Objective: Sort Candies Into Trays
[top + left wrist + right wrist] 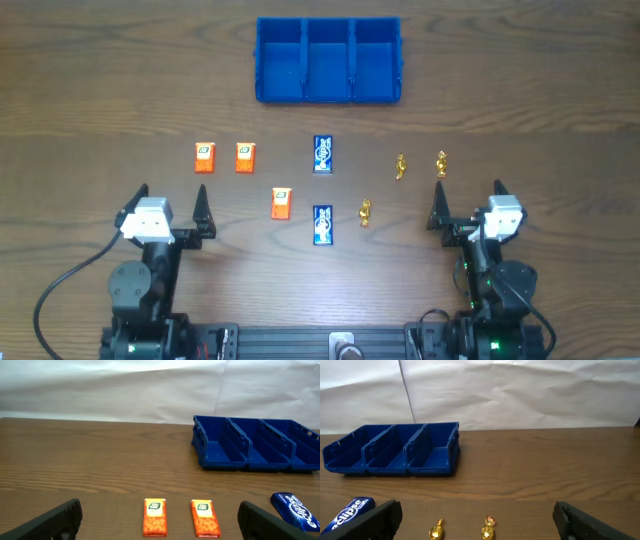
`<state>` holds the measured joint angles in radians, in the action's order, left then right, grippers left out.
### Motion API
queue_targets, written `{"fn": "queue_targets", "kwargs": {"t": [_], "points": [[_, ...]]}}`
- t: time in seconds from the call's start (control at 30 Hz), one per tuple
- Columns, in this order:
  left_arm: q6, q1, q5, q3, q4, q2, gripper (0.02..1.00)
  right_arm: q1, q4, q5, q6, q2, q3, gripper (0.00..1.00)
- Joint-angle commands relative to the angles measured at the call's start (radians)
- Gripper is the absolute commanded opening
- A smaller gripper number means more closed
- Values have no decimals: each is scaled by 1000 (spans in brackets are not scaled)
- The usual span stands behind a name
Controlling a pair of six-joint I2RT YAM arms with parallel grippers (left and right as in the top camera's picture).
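- While both arms stand at the near edge of the wooden table [80, 80], a blue tray [328, 60] with three compartments side by side sits at the far side, midway between them.
- Left gripper [172, 192] hangs on the arms' side of the tray, out past its left end. Its jaws are spread wide and hold nothing, and its dark fingers [57, 519] are well apart in the left wrist view.
- Right gripper [468, 190] is placed likewise past the tray's right end, also spread wide and empty, fingers [590, 522] far apart.
- Outer orange box [204, 158] and inner orange box [245, 158] lie side by side, close but apart, short of the tray and just beyond its left end.
- Third orange box [281, 203] lies farther from the tray, in line with its left compartment.
- Near blue pack [323, 154] lies in line with the tray's middle compartment. Far blue pack [323, 225] lies on the same line, farther from the tray.
- First gold candy [400, 166] lies in line with the tray's right end, and second gold candy [441, 163] lies just beyond that end.
- Third gold candy [365, 213] lies farther from the tray, in line with its right compartment.
- All eight candies rest on the table, outside the tray.
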<state>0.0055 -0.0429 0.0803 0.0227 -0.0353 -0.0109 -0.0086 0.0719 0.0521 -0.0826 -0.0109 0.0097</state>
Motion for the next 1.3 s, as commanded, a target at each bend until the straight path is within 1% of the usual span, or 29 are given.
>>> {"fn": "queue_targets", "kwargs": {"t": [0.03,1.13,1.2,1.3], "points": [[14,3,17,-18,-35,5,996,8,8,-13,6,8,-2,998],[14,3,17,-18,-36,8,998,8,8,-13,5,8,-2,998],[14,16,17,26,-119,-10,998,8,8,-13,5,8,-2,998],[14,18,25,204,-201,-171,998,8,8,-13,5,8,-2,998]]}}
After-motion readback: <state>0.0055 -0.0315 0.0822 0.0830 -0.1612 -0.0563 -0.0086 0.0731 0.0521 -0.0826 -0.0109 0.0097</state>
